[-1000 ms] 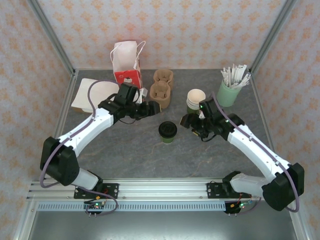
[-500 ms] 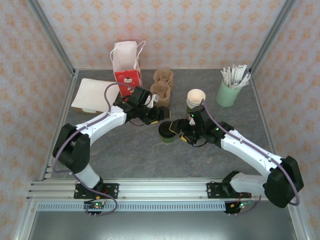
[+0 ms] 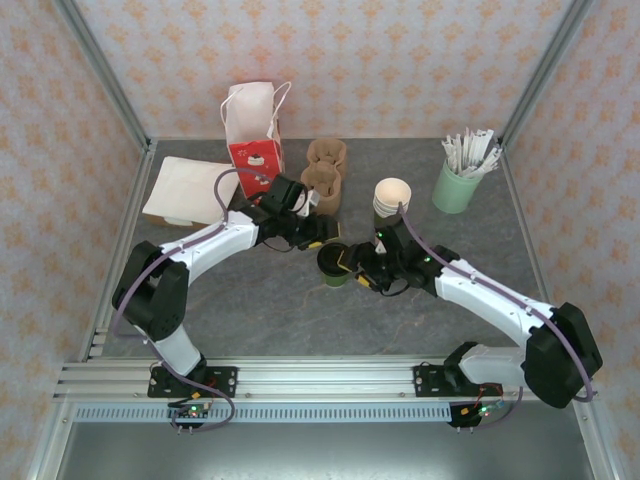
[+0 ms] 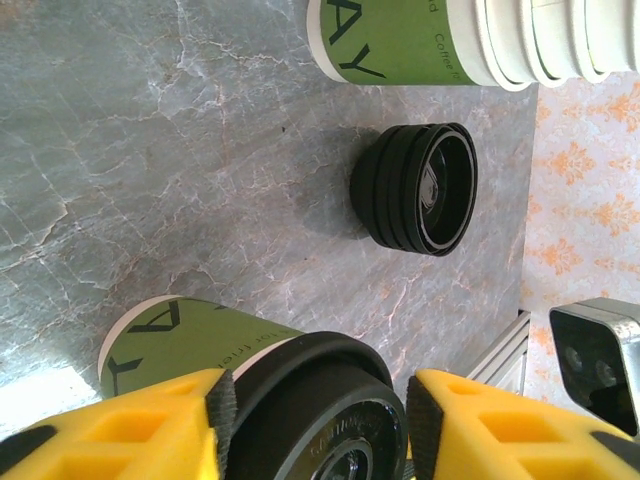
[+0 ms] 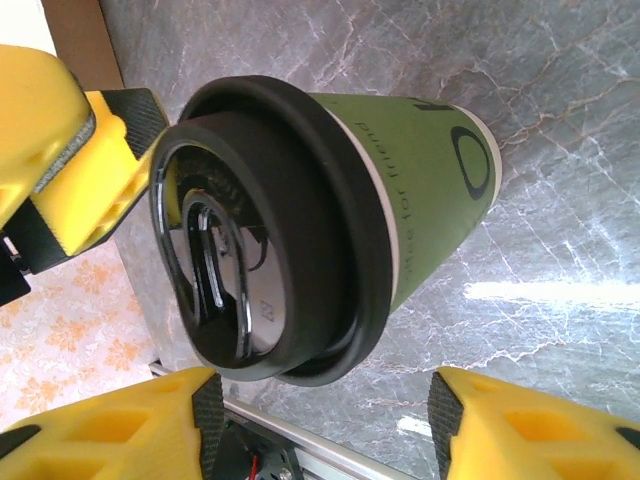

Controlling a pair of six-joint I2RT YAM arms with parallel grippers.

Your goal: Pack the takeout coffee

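**Task item.** One takeout coffee cup (image 3: 333,263), dark green with a black lid, stands upright on the grey marbled table (image 3: 250,310), near its middle and between the two claws. In the left wrist view its lid (image 4: 320,415) fills the bottom centre, with the green wall and cream band showing behind it.

**Left claw** (image 3: 322,237). It is positioned at the cup's far-left side. In the left wrist view the yellow fingers (image 4: 110,435) stand on either side of the lid, with the black pads hard by its rim. Whether they press on it or merely flank it cannot be told.

**Right claw** (image 3: 354,263). It is positioned at the cup's right side. In the right wrist view the fingers (image 5: 540,435) are about half open and closing by the cup's lid, so this claw grips nothing yet. One finger of the left claw appears at the upper left of that view, against the lid's edge.

**Other items.**
- A stack of black lids (image 4: 420,188) sits on the table beyond the cup.
- A stack of unlidded green cups (image 3: 392,202) stands to the right.
- A brown pulp carrier (image 3: 325,178) lies just behind the left claw.
- A red-and-white paper bag (image 3: 252,130) stands at the rear left.
- A pale mint cup of white sticks (image 3: 458,178) stands at the rear right.
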